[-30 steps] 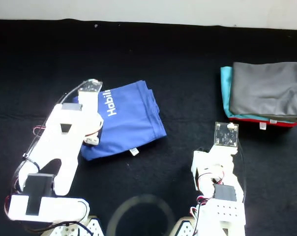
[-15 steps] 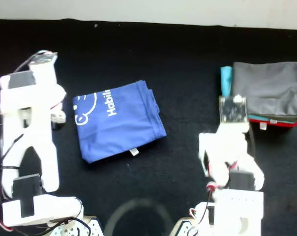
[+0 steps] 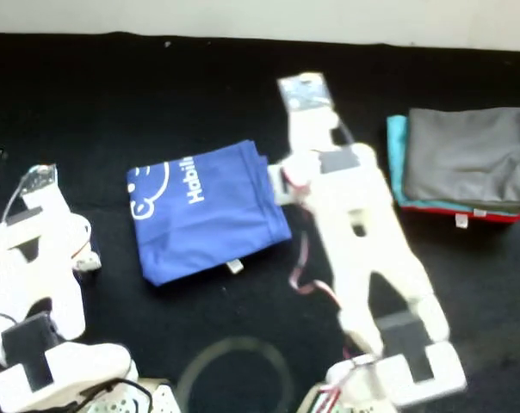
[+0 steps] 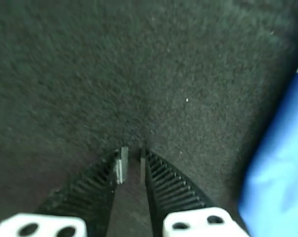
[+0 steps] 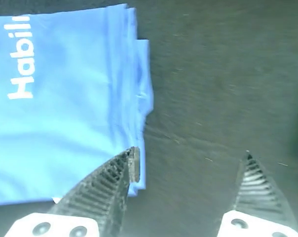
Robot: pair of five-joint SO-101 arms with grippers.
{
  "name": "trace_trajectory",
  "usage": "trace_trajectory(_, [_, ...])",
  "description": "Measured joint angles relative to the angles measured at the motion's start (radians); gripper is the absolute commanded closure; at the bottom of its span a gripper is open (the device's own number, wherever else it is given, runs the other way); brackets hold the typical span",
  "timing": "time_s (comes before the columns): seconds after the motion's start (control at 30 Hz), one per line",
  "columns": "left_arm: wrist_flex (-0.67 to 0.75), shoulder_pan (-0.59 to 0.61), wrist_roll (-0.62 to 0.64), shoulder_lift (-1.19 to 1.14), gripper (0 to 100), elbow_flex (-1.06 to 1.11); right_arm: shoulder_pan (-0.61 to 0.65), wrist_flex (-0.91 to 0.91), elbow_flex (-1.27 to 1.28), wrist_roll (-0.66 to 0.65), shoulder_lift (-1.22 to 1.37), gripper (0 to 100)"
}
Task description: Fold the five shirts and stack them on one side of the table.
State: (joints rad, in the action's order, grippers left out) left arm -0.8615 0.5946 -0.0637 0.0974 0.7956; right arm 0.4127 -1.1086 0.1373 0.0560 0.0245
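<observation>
**Blue shirt folded mid-table, stack at the far side**

- Blue shirt (image 3: 204,211): folded, flat on the black table (image 3: 243,86), between the two arms
- Stack: grey shirt (image 3: 471,155) on top, teal shirt (image 3: 396,146) and red shirt (image 3: 494,217) edges showing beneath, at the high view's right edge
- Right gripper (image 5: 191,158): fingers spread wide, one tip over the blue shirt's edge
- Left gripper (image 4: 131,159): fingers almost pressed together, holding nothing, over bare table beside the shirt

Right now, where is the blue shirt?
In the high view the folded blue shirt lies left of centre on the black table; the right gripper hovers at its edge nearest the shirt stack.
</observation>
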Motion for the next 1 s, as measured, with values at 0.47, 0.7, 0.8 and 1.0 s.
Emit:
trace_trajectory(0.47, [0.012,-0.002,0.000,0.002,93,0.009,0.130,-0.219,-0.684,0.209,0.671,68.1])
trace_trajectory(0.7, [0.012,-0.002,0.000,0.002,93,0.009,0.129,-0.299,-0.914,0.282,0.865,68.1])
trace_trajectory(0.8, [0.012,-0.002,0.000,0.002,93,0.009,0.129,-0.319,-0.985,0.288,0.928,68.1])
trace_trajectory(1.0, [0.012,-0.002,0.000,0.002,93,0.009,0.129,-0.339,-1.083,0.288,1.025,72.9])
